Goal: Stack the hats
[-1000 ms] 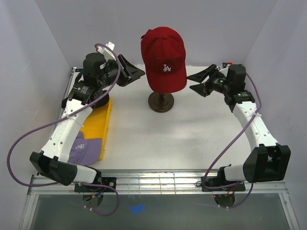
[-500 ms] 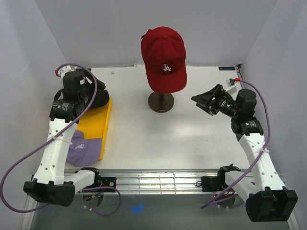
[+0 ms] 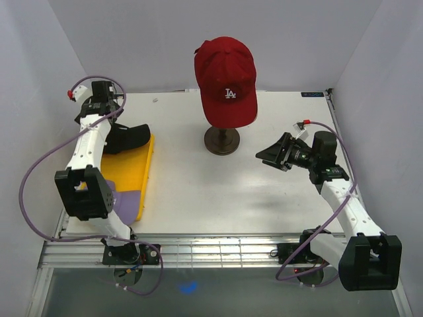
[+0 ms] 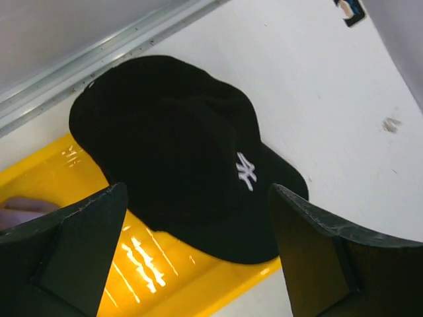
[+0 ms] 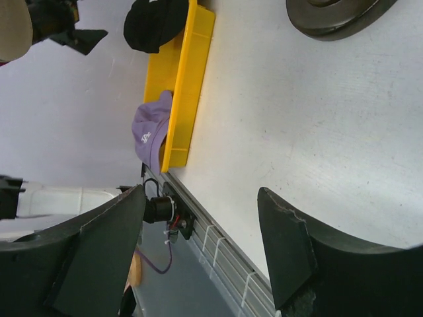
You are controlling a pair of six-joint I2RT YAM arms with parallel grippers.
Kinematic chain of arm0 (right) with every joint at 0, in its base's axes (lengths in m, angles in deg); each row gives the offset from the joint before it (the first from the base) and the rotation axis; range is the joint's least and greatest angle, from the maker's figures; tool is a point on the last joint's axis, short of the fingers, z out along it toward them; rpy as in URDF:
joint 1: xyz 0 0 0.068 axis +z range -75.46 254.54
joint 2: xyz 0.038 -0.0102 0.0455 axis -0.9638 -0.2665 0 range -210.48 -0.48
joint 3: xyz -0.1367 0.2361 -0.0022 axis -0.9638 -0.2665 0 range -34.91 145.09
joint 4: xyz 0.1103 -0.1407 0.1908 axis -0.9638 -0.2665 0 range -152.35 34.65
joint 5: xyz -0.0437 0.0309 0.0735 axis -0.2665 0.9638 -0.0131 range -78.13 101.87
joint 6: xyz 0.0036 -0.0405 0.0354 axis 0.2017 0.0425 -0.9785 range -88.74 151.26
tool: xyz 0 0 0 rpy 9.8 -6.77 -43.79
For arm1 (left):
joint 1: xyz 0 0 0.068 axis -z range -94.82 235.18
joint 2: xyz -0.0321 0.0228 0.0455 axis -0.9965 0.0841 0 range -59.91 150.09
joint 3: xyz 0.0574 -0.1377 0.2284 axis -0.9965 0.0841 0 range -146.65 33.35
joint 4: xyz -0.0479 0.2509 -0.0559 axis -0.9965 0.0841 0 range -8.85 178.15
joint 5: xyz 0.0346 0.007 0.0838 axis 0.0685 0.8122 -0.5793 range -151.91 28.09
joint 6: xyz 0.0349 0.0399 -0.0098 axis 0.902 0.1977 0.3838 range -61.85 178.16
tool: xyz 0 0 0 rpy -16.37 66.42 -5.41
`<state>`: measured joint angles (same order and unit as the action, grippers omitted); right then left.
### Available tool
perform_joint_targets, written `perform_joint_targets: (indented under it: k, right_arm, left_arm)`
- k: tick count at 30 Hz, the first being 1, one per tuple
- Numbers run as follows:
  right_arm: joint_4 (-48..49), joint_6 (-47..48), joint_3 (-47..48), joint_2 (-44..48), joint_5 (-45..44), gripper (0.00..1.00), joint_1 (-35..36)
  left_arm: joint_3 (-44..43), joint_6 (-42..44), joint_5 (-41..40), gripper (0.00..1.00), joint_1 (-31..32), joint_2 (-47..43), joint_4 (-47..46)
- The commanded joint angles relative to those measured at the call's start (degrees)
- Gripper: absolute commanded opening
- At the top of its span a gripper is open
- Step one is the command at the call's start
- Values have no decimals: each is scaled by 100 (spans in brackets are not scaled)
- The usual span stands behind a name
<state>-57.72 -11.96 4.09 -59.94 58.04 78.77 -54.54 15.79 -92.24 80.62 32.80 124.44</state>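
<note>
left pincer [image 4: 198,191] hangs wide open just above the black ny cap [image 4: 178,152], which lies at the far end of the yellow tray [image 4: 155,267]. right pincer [image 5: 201,195] is spread too, holding nothing, over the worktop [image 3: 218,191]. red la cap [image 3: 226,79] tops the dark round stand [image 3: 221,140]; lavender cap [image 5: 149,132] lies at the tray's near end.

L tool [image 4: 198,191] swung to blk cap [image 4: 172,145].
</note>
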Motion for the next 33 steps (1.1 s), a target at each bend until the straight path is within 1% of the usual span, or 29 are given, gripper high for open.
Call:
perform_joint_targets:
  k: [1,3,7,12,13,16,17,19,20,22,23,26,27,28,30,33]
  right_arm:
    - [720,174,-77,-144,445,74,-10]
    - [782,174,-77,-249,498,74,-1]
    - [905,112,-95,-294,559,74,-1]
    - [914,103,-147,-224,542,74,-1]
    - [914,103,-156,-224,533,74,-10]
    - [905,95,-174,-189,516,74,-1]
    - [905,95,-174,-180,507,74,-1]
    - [905,95,-174,-162,498,74,-1]
    - [905,95,-174,-171,489,74,-1]
    - [905,95,-174,-171,489,73,-1]
    - [896,95,-174,-162,480,73,-1]
    - [896,86,-165,-162,454,72,-1]
    - [896,95,-165,-162,445,72,-10]
    - [888,95,-156,-154,437,72,-1]
    - [861,130,-139,-162,428,72,-1]
    - [773,174,-95,-136,384,71,-10]
  left_arm:
    - [-614,97,-684,98,-124,493,249]
    - [-720,158,-851,98,-186,766,268]
    - [-694,370,-774,98,-344,1117,136]
    - [-518,256,-633,98,-397,1311,145]
    - [-413,186,-537,95,-397,1311,119]
    - [-220,98,-439,84,-397,1320,66]
    - [-184,80,-378,76,-388,1338,48]
    - [-114,36,-334,70,-388,1355,48]
    - [-53,1,-299,61,-397,1347,39]
    - [-8,-8,-263,52,-388,1320,13]
    - [27,-8,-202,42,-388,1285,-4]
    - [62,18,-140,24,-397,1180,-40]
    - [45,36,-97,13,-388,1145,-40]
    - [19,62,-70,8,-397,1118,-40]
    - [-78,141,9,0,-397,996,-40]
    - [-280,264,202,0,-388,803,-22]
